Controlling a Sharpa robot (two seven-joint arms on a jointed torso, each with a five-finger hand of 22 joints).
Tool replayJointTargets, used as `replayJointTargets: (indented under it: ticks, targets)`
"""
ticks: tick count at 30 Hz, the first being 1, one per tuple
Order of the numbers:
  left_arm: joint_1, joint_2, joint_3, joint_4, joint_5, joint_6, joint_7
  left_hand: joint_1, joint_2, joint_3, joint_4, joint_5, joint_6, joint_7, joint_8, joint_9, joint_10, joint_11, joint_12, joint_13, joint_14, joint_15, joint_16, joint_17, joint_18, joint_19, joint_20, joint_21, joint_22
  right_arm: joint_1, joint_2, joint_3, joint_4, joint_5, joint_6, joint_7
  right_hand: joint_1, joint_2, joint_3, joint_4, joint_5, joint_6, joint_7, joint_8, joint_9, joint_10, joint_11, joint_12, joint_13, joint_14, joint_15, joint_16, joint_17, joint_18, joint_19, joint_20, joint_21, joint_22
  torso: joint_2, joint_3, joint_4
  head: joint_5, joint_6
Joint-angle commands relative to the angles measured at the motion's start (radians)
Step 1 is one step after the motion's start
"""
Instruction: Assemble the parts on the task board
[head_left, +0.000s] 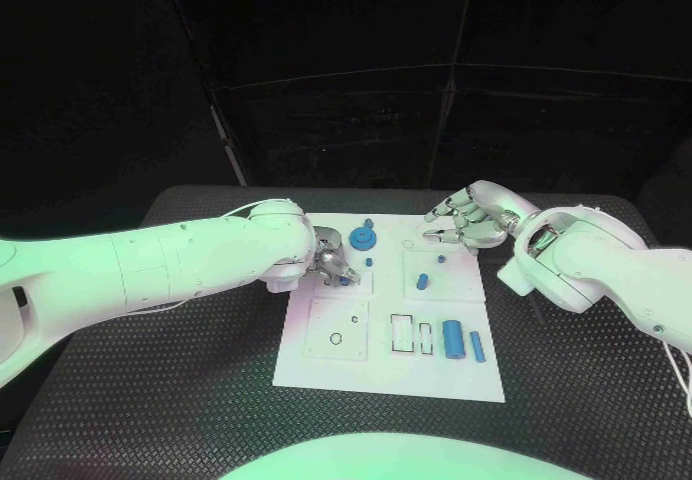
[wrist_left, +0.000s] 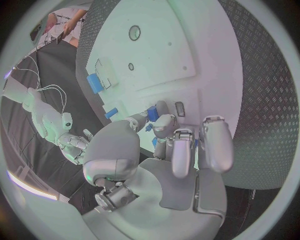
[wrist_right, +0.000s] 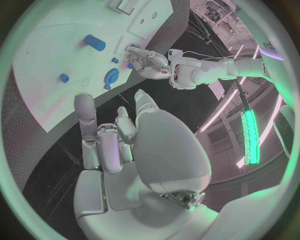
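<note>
Pinching a small blue part (wrist_left: 152, 113) between its fingertips, my left hand (head_left: 330, 264) hovers low over the left side of the task board (head_left: 325, 360), which lies mid-desk. My right hand (head_left: 469, 222) hangs above the board's far right corner, fingers loosely apart, holding nothing. To seat the part well, I judge I should keep it upright, line it over its socket, and lower slowly without nudging the blue gear (head_left: 362, 238) nearby.

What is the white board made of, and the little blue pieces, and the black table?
Task board: looks like smooth matte white plastic, flat with cut-out holes. Blue parts: probably plastic too, evenly coloured and slightly shiny. Table: a black mat with a bumpy raised pattern, maybe rubber.
</note>
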Motion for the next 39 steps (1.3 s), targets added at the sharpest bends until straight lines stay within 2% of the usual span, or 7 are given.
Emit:
replayJointTargets:
  ticks: [1,15,25,31,39]
  targets:
    - [-0.008,0.002,-0.006,-0.003,0.001,0.037,-0.006,-0.010,0.002,-0.012,0.003,-0.003,0.002,0.001,0.007,0.002,0.000,-0.008,0.006,-0.001,0.104,-0.008,0.006,0.263,-0.014,0.003,-0.007,-0.002,0.001,0.002,0.000,0.001,0.001,-0.002,0.008,0.005,-0.009,-0.002,-0.005,0.002,0.006,0.008,0.000,0.004,0.000,-0.001,-0.002,-0.004,-0.001,0.047,-0.008,-0.004,0.004,0.011,-0.005,-0.001,-0.003,-0.001,0.000,0.0001,0.0007,0.000,-0.002]
    - [-0.008,-0.001,-0.006,-0.012,0.001,0.039,-0.006,-0.017,0.011,-0.034,0.015,-0.002,0.004,-0.002,0.015,0.007,-0.001,-0.010,0.003,-0.009,0.104,-0.010,0.006,0.263,-0.014,0.003,-0.010,-0.004,0.001,0.002,0.000,0.001,0.001,-0.002,0.010,0.004,-0.009,-0.002,-0.005,0.002,0.006,0.007,0.000,0.004,0.000,-0.001,-0.002,-0.004,-0.001,0.047,-0.008,-0.004,0.004,0.011,-0.005,-0.001,-0.003,-0.002,0.000,0.0002,-0.0001,-0.001,-0.001]
    - [-0.008,-0.002,-0.006,-0.013,0.001,0.036,-0.008,-0.052,-0.013,-0.119,0.055,-0.003,0.003,-0.007,0.028,0.014,0.001,-0.014,0.005,-0.015,0.104,-0.013,0.006,0.263,-0.015,0.005,-0.013,-0.002,0.007,0.002,-0.001,0.001,0.001,-0.002,0.009,0.005,-0.013,-0.003,-0.008,0.004,0.004,0.006,0.000,0.005,-0.001,-0.001,-0.002,-0.003,-0.001,0.047,-0.008,-0.005,0.003,0.011,-0.005,-0.001,-0.006,-0.004,0.000,0.0003,0.0004,-0.002,-0.001]
    - [-0.008,-0.006,-0.005,-0.010,0.001,0.032,-0.009,-0.062,-0.017,-0.182,0.085,-0.003,0.001,-0.009,0.034,0.016,0.001,-0.016,0.006,-0.018,0.104,-0.015,0.006,0.263,-0.016,0.006,-0.015,-0.002,0.010,0.002,-0.002,0.001,0.001,-0.002,0.008,0.005,-0.020,-0.003,-0.012,0.009,-0.002,0.004,0.000,0.006,-0.002,-0.002,-0.002,-0.003,-0.002,0.047,-0.008,-0.007,0.001,0.011,-0.004,-0.002,-0.008,-0.006,0.000,-0.0002,0.0004,-0.003,-0.001]
    - [-0.006,-0.014,-0.005,-0.004,0.000,0.030,-0.009,-0.059,-0.016,-0.222,0.103,-0.003,0.000,-0.010,0.038,0.018,0.003,-0.017,0.008,-0.019,0.104,-0.016,0.006,0.263,-0.016,0.008,-0.016,-0.001,0.015,0.002,-0.002,0.001,0.000,-0.002,0.008,0.006,-0.023,-0.004,-0.014,0.010,-0.006,0.004,0.000,0.006,-0.002,-0.002,-0.002,-0.003,-0.003,0.047,-0.008,-0.007,0.002,0.011,-0.003,-0.002,-0.010,-0.007,0.000,0.0002,0.0004,-0.003,-0.001]
